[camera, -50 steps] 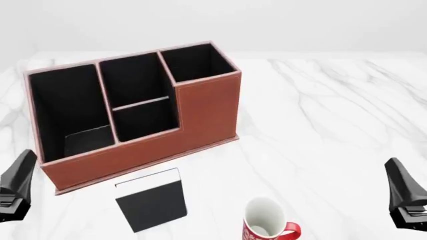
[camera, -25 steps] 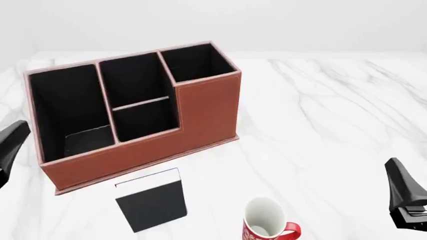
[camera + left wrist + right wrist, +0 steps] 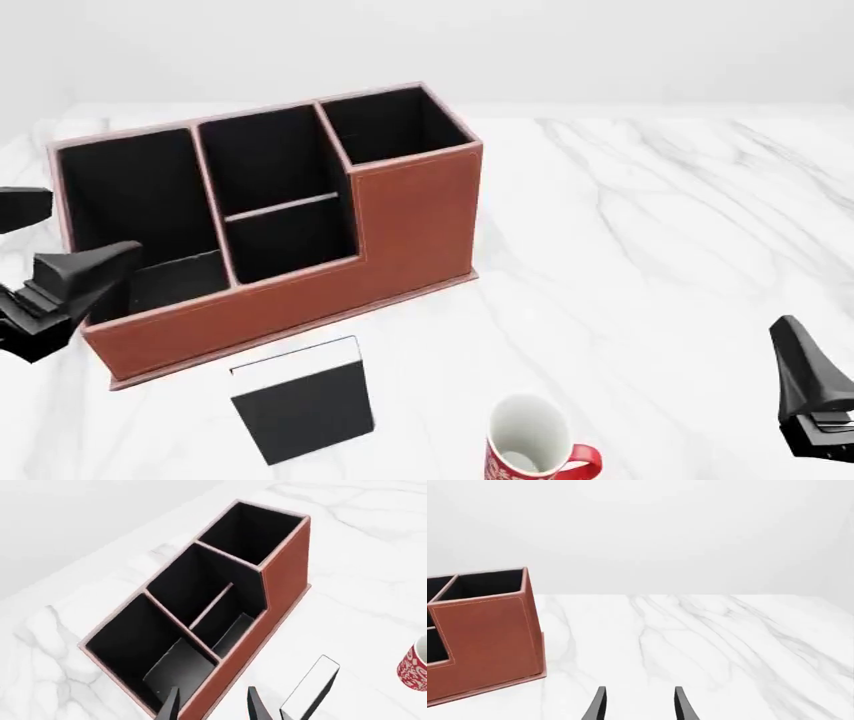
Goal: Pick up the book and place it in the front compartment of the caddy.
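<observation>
The black book [image 3: 302, 405] with a white page edge sits on the marble table just in front of the caddy [image 3: 400, 225]. It also shows in the left wrist view [image 3: 319, 690]. The reddish-brown caddy has black-lined compartments, and its low front wall faces me. My left gripper [image 3: 56, 242] is open and empty, raised at the caddy's left end, left of the book. In the left wrist view the left gripper [image 3: 212, 707] hangs over the caddy's [image 3: 280, 575] front wall. My right gripper [image 3: 809, 395] is open and empty at the right edge, far from the book.
A red-and-white mug [image 3: 535, 448] stands at the front, right of the book, and also shows in the left wrist view [image 3: 416, 668]. The right wrist view shows the caddy's tall end [image 3: 490, 630] and marble table [image 3: 707, 640] beyond the right gripper [image 3: 639, 705].
My left gripper has risen and moved forward and right, from the table's lower left edge to beside the caddy's left end. The right gripper, book and mug have not moved.
</observation>
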Action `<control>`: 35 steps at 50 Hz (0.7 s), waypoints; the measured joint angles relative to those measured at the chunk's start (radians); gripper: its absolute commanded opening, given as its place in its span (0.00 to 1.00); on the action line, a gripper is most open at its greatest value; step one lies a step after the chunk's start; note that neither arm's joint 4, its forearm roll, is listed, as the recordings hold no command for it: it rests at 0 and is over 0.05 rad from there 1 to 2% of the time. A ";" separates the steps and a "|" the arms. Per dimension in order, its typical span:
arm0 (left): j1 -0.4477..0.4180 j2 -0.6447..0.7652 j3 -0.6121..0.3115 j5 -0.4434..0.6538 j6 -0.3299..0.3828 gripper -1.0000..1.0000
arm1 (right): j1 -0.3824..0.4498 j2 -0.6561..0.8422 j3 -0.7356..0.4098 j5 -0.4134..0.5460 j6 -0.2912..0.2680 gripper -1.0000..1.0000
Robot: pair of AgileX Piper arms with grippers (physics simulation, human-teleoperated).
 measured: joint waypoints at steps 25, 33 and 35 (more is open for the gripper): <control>-0.103 0.211 -0.143 0.233 0.206 1.00 | 0.000 0.000 0.000 0.000 0.000 1.00; -0.124 0.282 -0.187 0.302 0.259 1.00 | 0.000 0.000 0.000 0.000 0.000 1.00; -0.125 0.298 -0.197 0.316 0.271 1.00 | 0.000 0.000 0.000 0.000 0.000 1.00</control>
